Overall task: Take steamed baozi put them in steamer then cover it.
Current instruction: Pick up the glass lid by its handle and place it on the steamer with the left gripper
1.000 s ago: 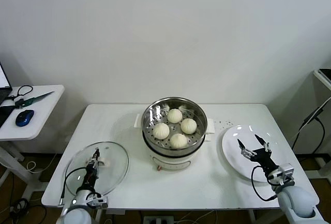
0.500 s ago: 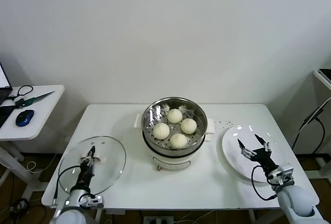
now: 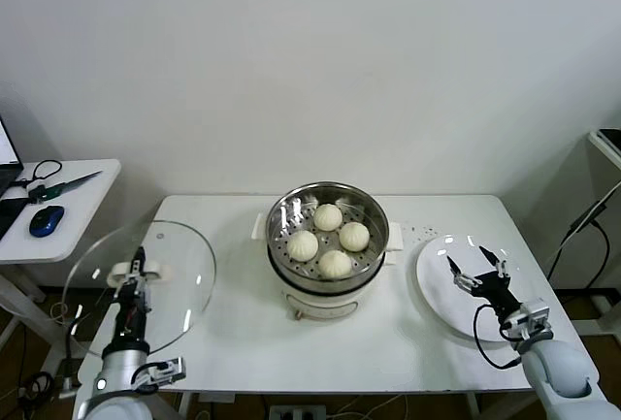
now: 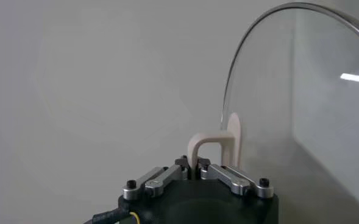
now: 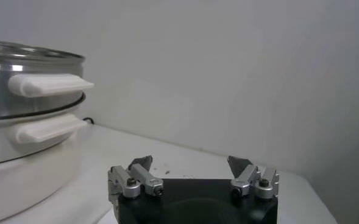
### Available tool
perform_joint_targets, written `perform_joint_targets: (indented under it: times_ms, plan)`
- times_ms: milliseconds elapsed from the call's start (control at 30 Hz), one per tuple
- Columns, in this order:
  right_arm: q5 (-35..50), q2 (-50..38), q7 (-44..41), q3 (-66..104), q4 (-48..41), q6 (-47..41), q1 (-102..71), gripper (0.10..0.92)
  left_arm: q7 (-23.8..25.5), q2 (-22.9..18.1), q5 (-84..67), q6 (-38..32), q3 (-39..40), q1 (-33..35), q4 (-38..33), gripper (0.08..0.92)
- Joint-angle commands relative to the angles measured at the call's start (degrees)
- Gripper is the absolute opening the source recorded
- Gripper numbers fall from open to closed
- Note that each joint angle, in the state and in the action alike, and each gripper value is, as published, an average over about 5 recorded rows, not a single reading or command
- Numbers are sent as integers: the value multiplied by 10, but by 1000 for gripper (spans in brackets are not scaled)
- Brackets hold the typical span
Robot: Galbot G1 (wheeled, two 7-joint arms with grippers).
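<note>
From my head, I see all four steamed baozi [image 3: 328, 240] already sitting in the steamer [image 3: 374, 209] at the middle of the tabletop [image 3: 238, 342]; my left gripper [image 3: 134, 274] is pinched shut on the white handle of the cover [image 3: 179, 279], which hangs lifted and tilted at the tabletop's left edge; the steamer lies to the right of that lid and farther from me, so I judge the coming move is a sideways carry to the right, with the lid levelled before it goes down; the left arm is the one placed for it; my right gripper [image 3: 477, 274] hovers over the white plate [image 3: 437, 294], jaws spread wide and holding nothing; from my left wrist, the jaws are clamped on the handle [image 4: 213, 146] and the glass stands almost on edge; from my right wrist, the open jaws frame only bare tabletop, the steamer's side handles [image 5: 48, 85] off to one side.
</note>
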Motion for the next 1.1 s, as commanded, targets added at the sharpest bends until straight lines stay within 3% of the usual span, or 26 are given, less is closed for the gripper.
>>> perform_joint_targets:
  times_ms: [33,167,267,400,600,800,1100]
  plan:
    - [-12,-3,4,-15,-7,-4,18,823,53,131,-5,203,132,-51,-86,150]
    - [-23,5,10,-32,-16,-9,36,823,133,172,-8,247,228,-162,-76,150]
    - [-31,9,13,-42,-23,-12,46,823,202,173,11,260,290,-245,-58,150]
    - [-34,9,13,-44,-28,-11,51,823,266,143,55,260,355,-328,-24,150]
    - [-33,6,12,-38,-37,-6,52,823,323,64,116,260,410,-380,19,150]
    - [-34,5,7,-28,-41,-6,49,823,339,-9,144,260,449,-405,60,150]
    - [-41,10,5,-12,-49,1,42,823,298,-111,155,260,453,-419,138,150]
